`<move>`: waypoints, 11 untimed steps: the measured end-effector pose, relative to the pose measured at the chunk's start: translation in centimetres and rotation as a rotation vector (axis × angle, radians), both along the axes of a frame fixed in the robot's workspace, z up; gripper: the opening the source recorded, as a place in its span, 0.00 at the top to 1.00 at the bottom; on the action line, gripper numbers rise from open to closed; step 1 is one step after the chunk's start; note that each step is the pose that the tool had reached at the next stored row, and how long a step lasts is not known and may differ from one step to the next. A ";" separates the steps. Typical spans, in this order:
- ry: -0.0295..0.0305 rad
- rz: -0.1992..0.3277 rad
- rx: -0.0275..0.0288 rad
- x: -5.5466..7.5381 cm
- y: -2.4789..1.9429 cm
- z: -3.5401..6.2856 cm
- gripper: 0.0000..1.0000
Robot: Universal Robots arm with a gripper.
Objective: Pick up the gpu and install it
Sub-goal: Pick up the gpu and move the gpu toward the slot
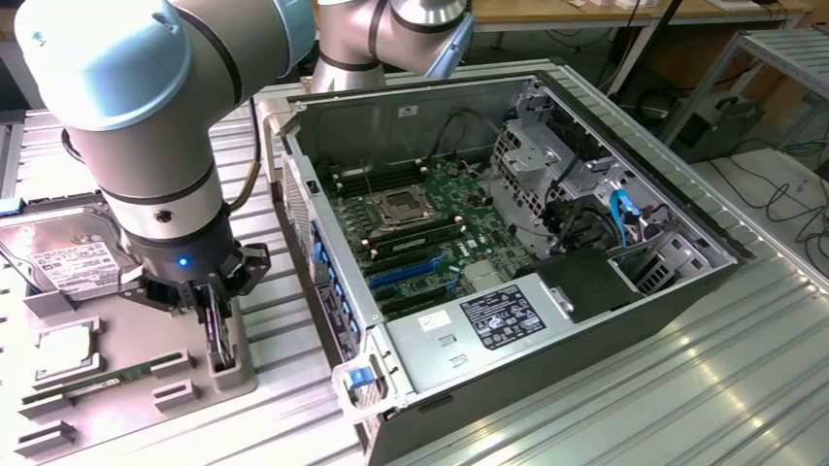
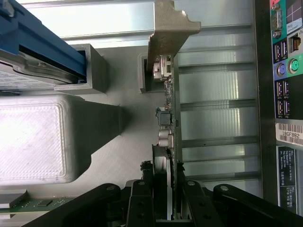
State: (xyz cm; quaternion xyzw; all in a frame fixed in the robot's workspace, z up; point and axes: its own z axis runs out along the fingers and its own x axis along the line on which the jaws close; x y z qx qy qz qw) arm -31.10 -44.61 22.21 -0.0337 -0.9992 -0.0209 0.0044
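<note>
one claw, clamped on the gpu

the big gray arm (image 1: 155, 146) reaches down on the exterior view's left, and its gripper (image 1: 216, 316) is low over a gray holder (image 1: 130, 330). the gpu (image 2: 169, 120) stands on its thin edge in a slot of that holder, outside the computer case (image 1: 700, 228). seen from the wrist, the two black fingers (image 2: 142, 203) sit one on each flat side of the card and press on it, so the claw is squeezed tight on the gpu. the card runs straight out from the fingers, and its silver bracket (image 2: 165, 28) is at the far end, beside a gray block of the holder.

other parts rest in the same holder: a silver hard drive (image 1: 65, 257) with a white label, and a thin green memory stick (image 1: 111, 379) standing on its long edge, nearer the camera.

the case lies on its side on the metal table (image 1: 647, 388), just beside the holder on the exterior view's right. its big side is open. inside are the green board (image 1: 428, 223), a gray power box (image 1: 499, 316) with a black and white label, and a blue cable (image 1: 622, 218). the wrist view also catches the back of the case with its ports (image 2: 284, 71) — near the card, but not touching it.
</note>
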 end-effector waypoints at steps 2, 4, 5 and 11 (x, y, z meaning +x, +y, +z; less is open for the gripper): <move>0.0000 0.000 0.0000 0.0 0.00 0.00 0.72; 0.0000 0.000 0.0000 0.0 0.00 0.00 0.72; 0.0000 0.000 0.0000 0.0 0.00 0.00 0.72; -0.0002 0.000 0.0002 0.0 0.00 0.28 0.72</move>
